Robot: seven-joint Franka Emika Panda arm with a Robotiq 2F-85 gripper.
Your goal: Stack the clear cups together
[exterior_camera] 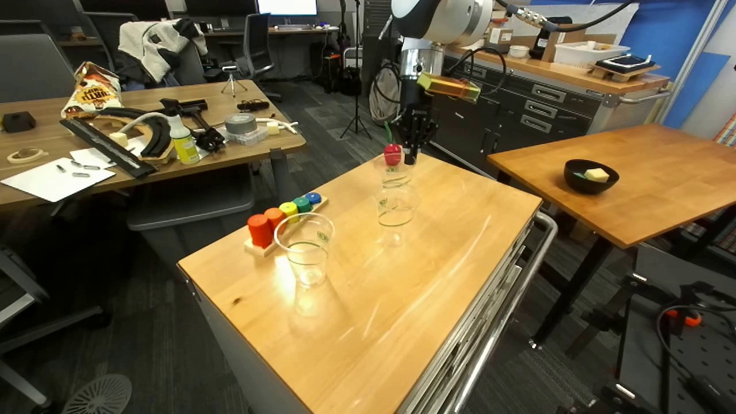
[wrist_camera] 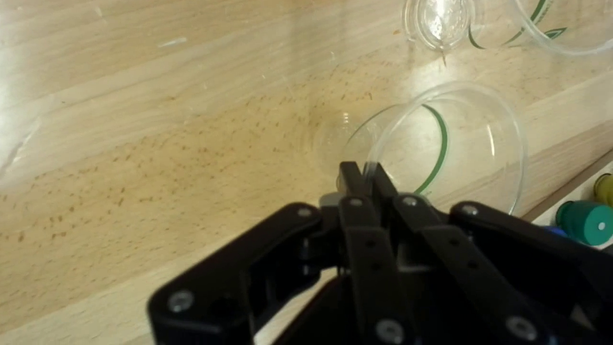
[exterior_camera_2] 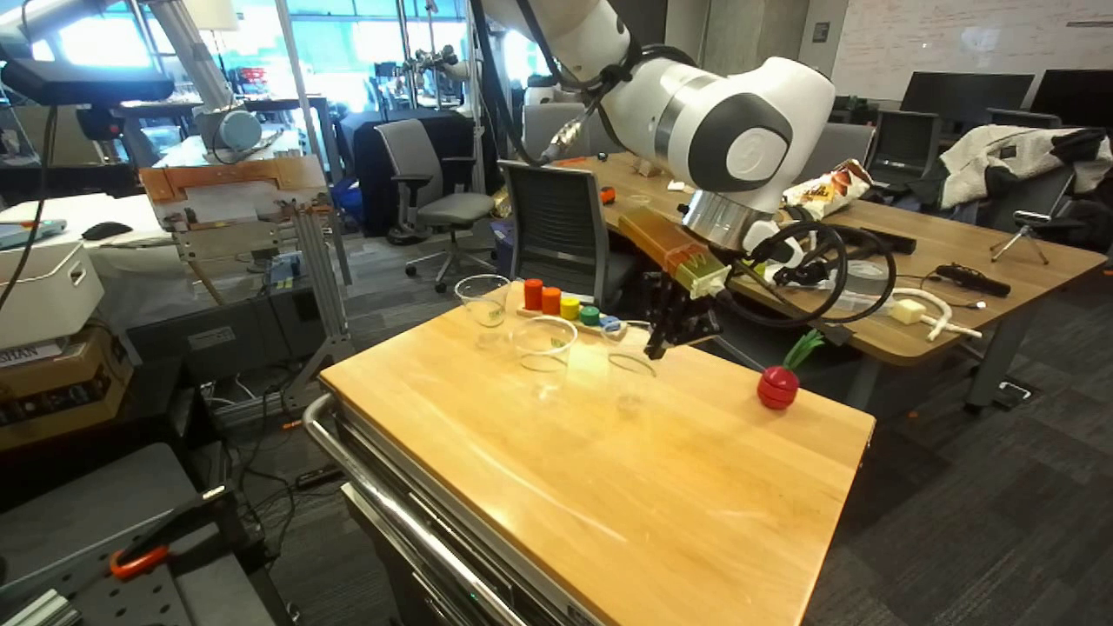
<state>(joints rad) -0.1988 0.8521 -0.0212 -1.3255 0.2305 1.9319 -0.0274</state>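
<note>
Three clear cups stand on the wooden cart top. One clear cup (exterior_camera: pixel 305 253) is at the near left in an exterior view; it also shows in an exterior view (exterior_camera_2: pixel 483 304). A second clear cup (exterior_camera: pixel 395 210) is in the middle (exterior_camera_2: pixel 545 348), and partly in the wrist view (wrist_camera: pixel 560 40). The third clear cup (exterior_camera: pixel 397 177) is at my gripper (exterior_camera: pixel 409 161) (exterior_camera_2: pixel 654 350) and shows in the wrist view (wrist_camera: pixel 440 143). My gripper (wrist_camera: pixel 365 178) is nearly closed, with this cup's rim between its fingertips. The cup is not lifted yet.
A wooden board of coloured pegs (exterior_camera: pixel 287 211) (exterior_camera_2: pixel 569 308) (wrist_camera: pixel 584 223) lies along the cart's edge. A red toy radish (exterior_camera_2: pixel 778 388) with green leaves stands on the cart top (exterior_camera_2: pixel 556 487). A metal rail (exterior_camera: pixel 517 305) runs along one side. A cluttered table stands beyond.
</note>
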